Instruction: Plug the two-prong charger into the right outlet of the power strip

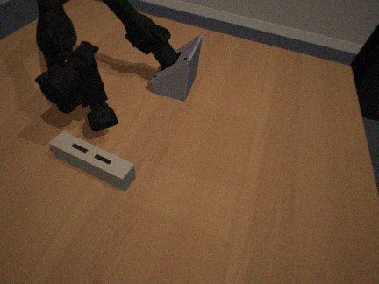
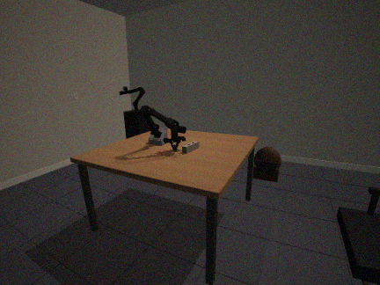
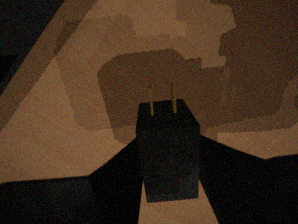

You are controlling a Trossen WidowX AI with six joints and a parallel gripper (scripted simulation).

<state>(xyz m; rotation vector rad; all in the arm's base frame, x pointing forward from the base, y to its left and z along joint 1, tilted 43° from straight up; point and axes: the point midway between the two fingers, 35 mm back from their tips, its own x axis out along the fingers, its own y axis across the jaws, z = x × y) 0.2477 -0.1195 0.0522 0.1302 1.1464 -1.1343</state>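
The charger [image 3: 170, 167] is a dark block in the wrist view, with two thin brass prongs [image 3: 174, 98] pointing toward the top of that view. My gripper [image 3: 164, 140] [image 1: 103, 118] [image 2: 175, 147] is shut on the charger, with one finger against each side, low over the table. In the top view the charger is hard to make out against the dark fingers. The power strip [image 1: 118, 168] [image 2: 190, 148] is a pale bar lying just in front of the gripper in the top view. Its top has two dark outlets, a left one [image 1: 80, 148] and a right one [image 1: 103, 159].
A grey wedge-shaped block [image 1: 173, 84] [image 2: 157, 142] stands on the wooden table [image 1: 228, 175] [image 2: 220, 154] behind the strip, against a dark arm part. Arm shadows fall around the charger. A dark shape fills the upper left corner of the wrist view; I cannot tell what it is.
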